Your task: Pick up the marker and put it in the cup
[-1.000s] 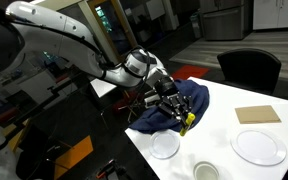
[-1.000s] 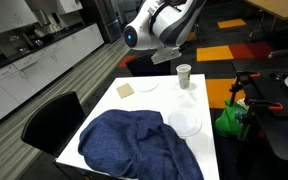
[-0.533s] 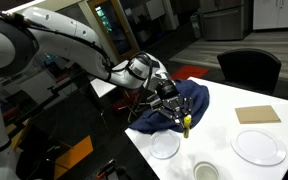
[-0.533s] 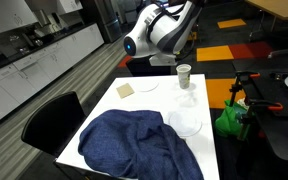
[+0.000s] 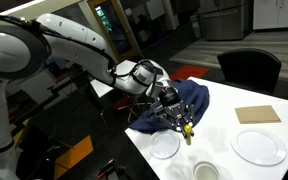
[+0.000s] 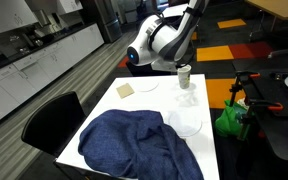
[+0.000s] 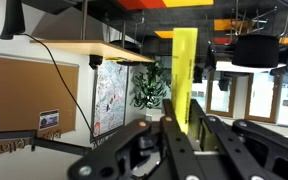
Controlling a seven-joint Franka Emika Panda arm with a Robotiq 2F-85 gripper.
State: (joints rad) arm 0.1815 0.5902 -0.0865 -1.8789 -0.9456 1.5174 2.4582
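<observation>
Marker (image 5: pixel 187 131), yellow: clamped in closed jaws of gripper (image 5: pixel 183 123), aloft over table (image 5: pixel 219 125) beside blue cloth (image 5: pixel 192 98); cup (image 5: pixel 206 171) stands apart; advised: centre over rim, lower tip inside, then release

Dim and low in contrast in an exterior view, pale table (image 5: pixel 219 125) brightest against a dark room. Softer, even overhead light in an exterior view, faint shadow beneath the blue cloth (image 6: pixel 134 145). In the wrist view, washed-out brightness behind, dark blurred gripper (image 7: pixel 182 128) close up, marker (image 7: pixel 185 70) vividly lit.
</observation>
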